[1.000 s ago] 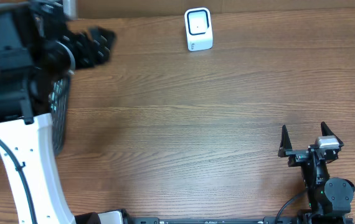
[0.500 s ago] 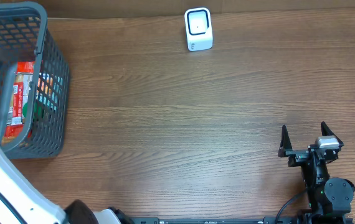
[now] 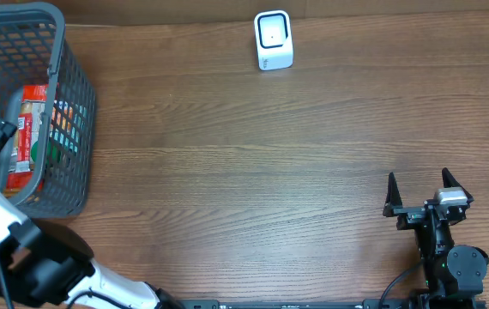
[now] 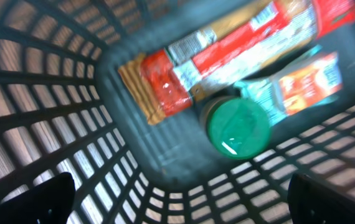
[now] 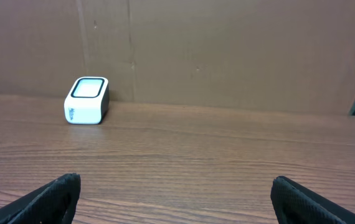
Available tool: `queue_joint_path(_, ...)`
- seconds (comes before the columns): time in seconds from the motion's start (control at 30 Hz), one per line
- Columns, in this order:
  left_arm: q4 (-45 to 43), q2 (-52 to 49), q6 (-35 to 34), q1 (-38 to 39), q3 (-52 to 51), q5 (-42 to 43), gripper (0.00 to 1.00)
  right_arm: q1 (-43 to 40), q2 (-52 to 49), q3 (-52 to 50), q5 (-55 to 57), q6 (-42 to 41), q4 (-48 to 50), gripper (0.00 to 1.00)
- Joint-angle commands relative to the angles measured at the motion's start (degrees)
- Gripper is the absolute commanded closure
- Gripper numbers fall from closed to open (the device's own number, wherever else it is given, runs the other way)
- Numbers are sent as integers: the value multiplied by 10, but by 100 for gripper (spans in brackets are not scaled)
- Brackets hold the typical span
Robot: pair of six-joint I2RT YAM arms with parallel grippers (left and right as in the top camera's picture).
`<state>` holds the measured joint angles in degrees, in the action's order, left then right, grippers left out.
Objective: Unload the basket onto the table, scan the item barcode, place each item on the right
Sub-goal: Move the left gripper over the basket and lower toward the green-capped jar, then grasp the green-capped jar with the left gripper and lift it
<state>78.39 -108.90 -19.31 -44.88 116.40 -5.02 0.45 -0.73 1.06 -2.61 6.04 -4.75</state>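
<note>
Because the items to scan lie in the grey basket [image 3: 71,103], red packet [image 4: 227,56] touching green-lidded jar [image 4: 236,126], the left tool [image 4: 184,199] hangs above them spread wide and empty, while the right tool [image 3: 418,184] sits open, well apart from the white scanner [image 3: 274,39].

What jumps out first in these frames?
The grey mesh basket at far left, holding red packets and a green lid, with the left pincer open above them. Then the white scanner at back centre, and the right pincer open and empty at near right.
</note>
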Motion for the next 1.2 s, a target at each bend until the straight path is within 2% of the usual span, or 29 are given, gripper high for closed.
queue_joint_path(0.0,2,-39,53,-2,7,38,0,-2,6,-6,0,2,1,0)
queue_joint_path(0.13,3,-82,95,-2,7,103,0,-2,6,-6,0,2,1,0)
queue_joint_path(0.47,9,-153,104,0,7,111,0,-2,6,-6,0,2,1,0)
queue_joint_path(1.17,-27,-163,136,15,7,144,0,-2,6,-6,0,2,1,0)
